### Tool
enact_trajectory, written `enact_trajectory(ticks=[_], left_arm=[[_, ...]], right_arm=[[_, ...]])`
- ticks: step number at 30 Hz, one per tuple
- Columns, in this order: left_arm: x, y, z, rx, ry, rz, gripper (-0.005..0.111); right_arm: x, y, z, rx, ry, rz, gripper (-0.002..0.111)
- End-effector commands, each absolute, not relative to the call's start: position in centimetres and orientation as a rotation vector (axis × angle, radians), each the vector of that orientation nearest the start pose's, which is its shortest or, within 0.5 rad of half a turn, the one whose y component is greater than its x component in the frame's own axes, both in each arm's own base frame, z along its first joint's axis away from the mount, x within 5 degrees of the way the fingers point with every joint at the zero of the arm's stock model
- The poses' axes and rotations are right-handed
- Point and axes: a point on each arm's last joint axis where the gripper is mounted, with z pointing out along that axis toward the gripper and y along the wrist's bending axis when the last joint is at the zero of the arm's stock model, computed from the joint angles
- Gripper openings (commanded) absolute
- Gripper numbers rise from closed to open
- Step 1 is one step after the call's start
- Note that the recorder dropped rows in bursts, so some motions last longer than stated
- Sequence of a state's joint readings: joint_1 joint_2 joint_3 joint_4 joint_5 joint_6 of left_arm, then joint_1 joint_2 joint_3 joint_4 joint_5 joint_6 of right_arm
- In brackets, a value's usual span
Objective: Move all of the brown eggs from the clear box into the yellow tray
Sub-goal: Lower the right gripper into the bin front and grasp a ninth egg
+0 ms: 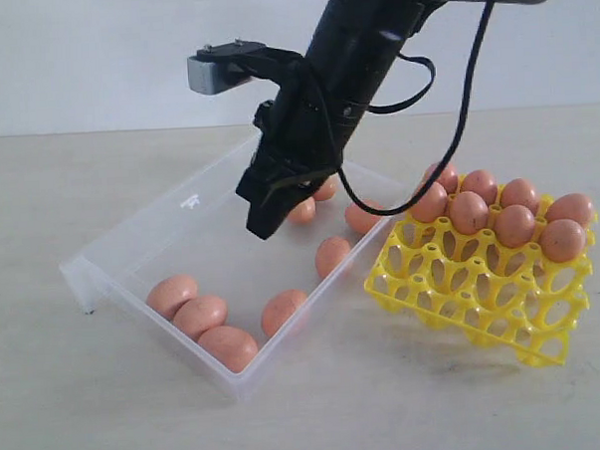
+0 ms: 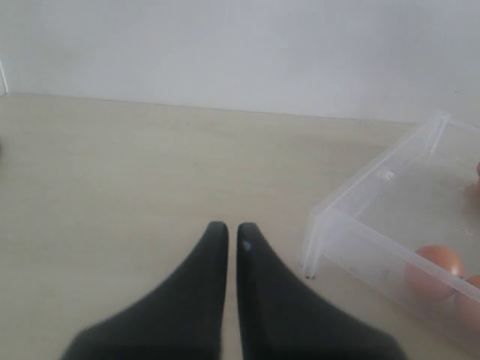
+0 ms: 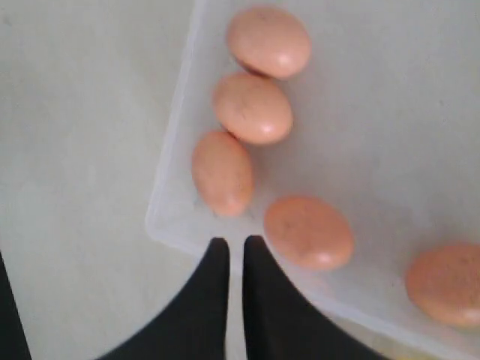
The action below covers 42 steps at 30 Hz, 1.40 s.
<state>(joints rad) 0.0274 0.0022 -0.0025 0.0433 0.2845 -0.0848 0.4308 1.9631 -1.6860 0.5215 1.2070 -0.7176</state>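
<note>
Clear box (image 1: 217,254): on the table (image 1: 89,414), left of the tray; eight brown eggs (image 1: 199,314) loose inside, three bunched at the near corner.
Yellow tray (image 1: 482,297): just beside the box, seemingly tilted; eight eggs fill its far rows. Risk: a bump while seating could spill them.
Right gripper (image 1: 262,227): pinched together, empty, above the box. Risk: descending like this would shove an egg, not straddle it.
Left gripper (image 2: 227,229): closed, empty, over bare table.
Corner eggs: touching; fingers may clip a neighbour.
</note>
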Motion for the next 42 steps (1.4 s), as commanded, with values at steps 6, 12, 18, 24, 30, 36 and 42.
enact_trajectory(ticks=[6,12,18,24,30,36,42], left_arm=[[5.5,0.2,18.8,-0.069,1.76,-0.003,0.004],[5.5,0.2,18.8,-0.069,1.76,-0.003,0.004],[5.5,0.2,18.8,-0.069,1.76,-0.003,0.004],[5.5,0.2,18.8,-0.069,1.76,-0.003,0.004],[5.5,0.2,18.8,-0.069,1.76,-0.003,0.004],[5.5,0.2,18.8,-0.069,1.76,-0.003,0.004],[5.5,0.2,18.8,-0.069,1.76,-0.003,0.004]], right_arm=[[36.9,23.5,22.1,-1.541,2.437,0.729,0.019],[36.4,24.9,19.9,-1.622,2.459,0.72,0.049],[36.4,25.5,18.3,-1.669,2.456,0.677,0.056],[36.7,25.7,17.0,-1.661,2.476,0.683,0.055],[36.7,26.3,16.4,-1.664,2.435,0.741,0.055],[36.7,27.4,16.0,-1.686,2.359,0.697,0.055],[36.4,27.3,13.2,-1.749,2.437,0.706,0.055]])
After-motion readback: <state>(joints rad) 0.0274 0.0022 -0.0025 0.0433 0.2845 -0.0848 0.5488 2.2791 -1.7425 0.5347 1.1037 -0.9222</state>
